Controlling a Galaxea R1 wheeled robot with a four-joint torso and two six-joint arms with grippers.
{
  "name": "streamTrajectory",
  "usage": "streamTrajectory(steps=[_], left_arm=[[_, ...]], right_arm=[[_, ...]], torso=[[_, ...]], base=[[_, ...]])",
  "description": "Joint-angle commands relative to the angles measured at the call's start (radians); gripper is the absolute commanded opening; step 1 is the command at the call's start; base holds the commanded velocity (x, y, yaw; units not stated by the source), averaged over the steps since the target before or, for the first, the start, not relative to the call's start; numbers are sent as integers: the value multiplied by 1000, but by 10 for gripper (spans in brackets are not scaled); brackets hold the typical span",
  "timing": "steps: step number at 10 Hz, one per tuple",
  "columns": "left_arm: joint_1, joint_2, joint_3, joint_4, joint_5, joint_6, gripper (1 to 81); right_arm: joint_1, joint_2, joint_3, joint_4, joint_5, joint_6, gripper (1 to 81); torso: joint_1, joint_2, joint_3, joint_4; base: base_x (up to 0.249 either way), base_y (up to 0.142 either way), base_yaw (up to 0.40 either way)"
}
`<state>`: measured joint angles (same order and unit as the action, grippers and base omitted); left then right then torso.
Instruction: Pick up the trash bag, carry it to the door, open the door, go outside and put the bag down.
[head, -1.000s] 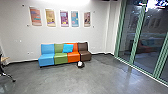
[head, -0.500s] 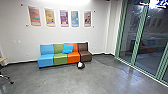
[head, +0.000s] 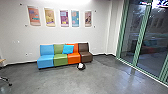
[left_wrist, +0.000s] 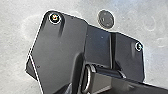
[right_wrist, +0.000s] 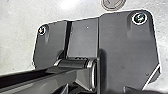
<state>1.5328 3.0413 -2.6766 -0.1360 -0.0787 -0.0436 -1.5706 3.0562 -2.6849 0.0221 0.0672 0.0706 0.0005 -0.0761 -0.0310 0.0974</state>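
Note:
On the floor in front of the seats, a small black and white bundle (head: 81, 66) that looks like the trash bag shows in the head view. It rests near where the orange and brown seats meet, with no part of the robot touching it. Tall glass panes in green frames (head: 139, 37) stand along the right side; which of them is a door I cannot tell.
A row of blue, green, orange and brown seats (head: 60, 59) stands before the white wall, with a blue cushion (head: 68, 49) on it. A wheeled chair base (head: 5, 80) is at the left edge. Round floor covers appear in the left wrist view (left_wrist: 106, 19) and right wrist view (right_wrist: 113, 4).
The head view has shifted slightly, so the camera has moved a little. The bundle and seats stay in the same places in the room.

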Motion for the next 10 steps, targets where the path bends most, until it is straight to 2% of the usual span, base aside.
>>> streamTrajectory(steps=[1, 10], left_arm=[[-56, 1, 6, -2, 50, -1, 811], [-56, 2, 7, -2, 50, -2, 811]], right_arm=[[56, 3, 8, -10, -49, -3, 811], [59, 5, 8, -10, -47, -3, 811]], torso=[[0, 0, 0, 0], [0, 0, 0, 0]], base=[[144, 61, 0], [144, 7, 0]])
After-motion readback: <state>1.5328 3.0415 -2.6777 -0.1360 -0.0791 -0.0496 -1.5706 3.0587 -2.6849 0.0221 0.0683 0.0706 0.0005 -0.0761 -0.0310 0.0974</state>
